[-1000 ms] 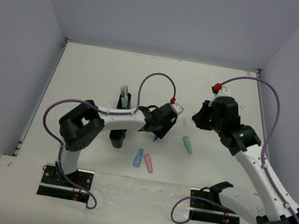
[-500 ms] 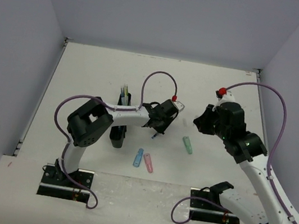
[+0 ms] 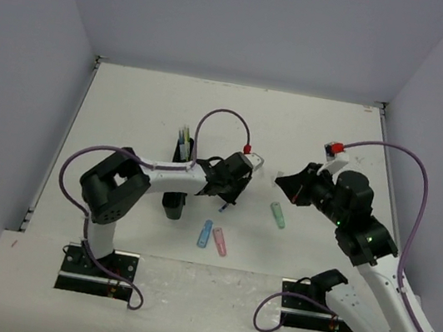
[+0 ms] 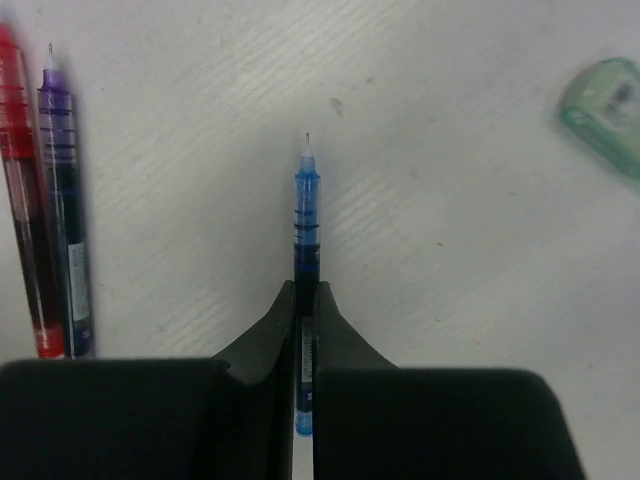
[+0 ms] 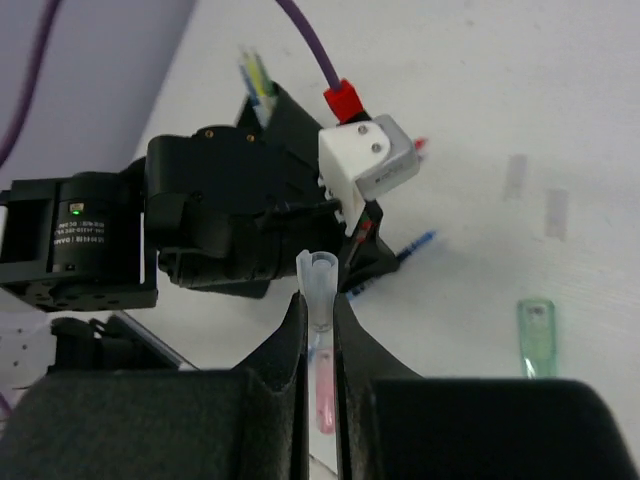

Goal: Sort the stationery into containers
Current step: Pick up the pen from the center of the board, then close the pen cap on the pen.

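Stationery: upright pens (image 3: pixel 183 136) in far compartment of organiser (image 3: pixel 171 206), middle of counter (image 3: pixel 336 134) | my left claw (image 4: pixel 304 300) closed on blue pen (image 4: pixel 305 215) | my right claw (image 5: pixel 320 310) grips whitish piece (image 5: pixel 323 395) | loose: red pen (image 4: pixel 25 220), purple pen (image 4: pixel 62 210), green piece (image 3: pixel 278 215), blue piece (image 3: pixel 205 233), pink piece (image 3: pixel 220 241) | much left, I judge.

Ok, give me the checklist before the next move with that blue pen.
1. Left fingers shut on the blue pen: ok.
2. Blue pen sits straight between the fingers, tip pointing away: ok.
3. Blue pen lifted: cannot tell.
4. Red pen and purple pen out of the grasp: ok, they lie off to one side.
5. Right fingers shut on the whitish piece: ok.
6. Free compartment in the organiser: cannot tell, the left arm crosses over it.
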`<action>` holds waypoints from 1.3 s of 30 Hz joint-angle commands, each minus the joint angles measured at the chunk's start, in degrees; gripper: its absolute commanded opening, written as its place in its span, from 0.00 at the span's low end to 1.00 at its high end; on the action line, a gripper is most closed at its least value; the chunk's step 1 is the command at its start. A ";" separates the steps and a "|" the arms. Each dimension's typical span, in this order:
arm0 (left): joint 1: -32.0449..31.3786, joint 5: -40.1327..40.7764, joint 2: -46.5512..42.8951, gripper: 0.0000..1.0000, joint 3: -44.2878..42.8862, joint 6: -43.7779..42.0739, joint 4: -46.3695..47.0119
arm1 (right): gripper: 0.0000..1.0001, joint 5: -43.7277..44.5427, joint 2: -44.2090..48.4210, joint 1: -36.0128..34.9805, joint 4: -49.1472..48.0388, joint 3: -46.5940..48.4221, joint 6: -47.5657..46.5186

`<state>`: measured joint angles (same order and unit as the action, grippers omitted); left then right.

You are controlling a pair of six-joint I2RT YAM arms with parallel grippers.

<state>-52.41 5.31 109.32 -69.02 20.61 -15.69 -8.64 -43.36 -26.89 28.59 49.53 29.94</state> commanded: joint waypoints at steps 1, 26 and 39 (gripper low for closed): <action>-0.15 -10.30 -18.52 0.00 13.81 5.47 23.50 | 0.00 -15.80 10.50 0.09 -30.68 -11.52 8.36; -1.99 -28.95 -39.71 0.00 44.80 25.07 89.86 | 0.00 -20.63 11.98 -1.40 -56.01 -18.33 11.19; -2.08 -30.02 -38.72 0.00 42.57 24.48 88.71 | 0.00 -23.38 10.68 -2.43 -55.83 -17.67 12.12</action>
<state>-54.15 -23.82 70.77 -24.11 45.45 70.06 -29.84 -31.87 -28.64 -25.31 30.13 41.62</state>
